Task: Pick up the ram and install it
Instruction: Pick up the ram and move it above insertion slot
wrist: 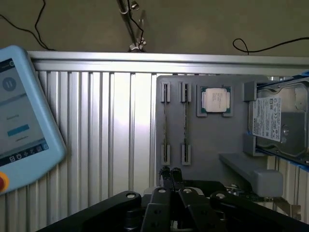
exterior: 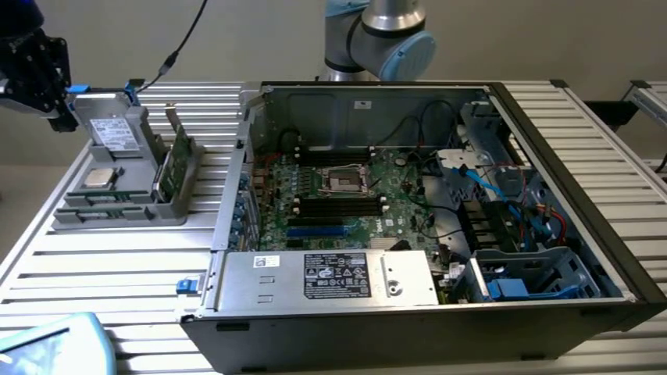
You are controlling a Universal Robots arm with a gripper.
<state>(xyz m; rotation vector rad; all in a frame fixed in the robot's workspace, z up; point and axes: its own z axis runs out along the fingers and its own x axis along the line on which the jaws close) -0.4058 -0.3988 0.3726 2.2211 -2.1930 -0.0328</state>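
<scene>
Wrist view shows the claw point(wrist: 171, 172) clenched on nothing, its fingertips point(wrist: 165, 172) close together at the near edge of a grey tray point(wrist: 227, 145). The ram point(wrist: 185, 126) stands on edge in a tray slot just ahead of the claw, apart from it. Farther ahead lies a processor chip point(wrist: 216, 100), with a hard drive point(wrist: 277, 121) off to one side. The open computer case point(exterior: 583, 258) sits well away from the claw.

- Counter point(exterior: 115, 266): silver ribbed metal slats, evenly lit.
- Wall point(exterior: 250, 39): plain beige, behind the counter's far edge.
- Cable point(exterior: 187, 35): black, hanging above the counter.
- Second slatted surface point(exterior: 651, 98): beside the counter, at the exterior view's right.
</scene>
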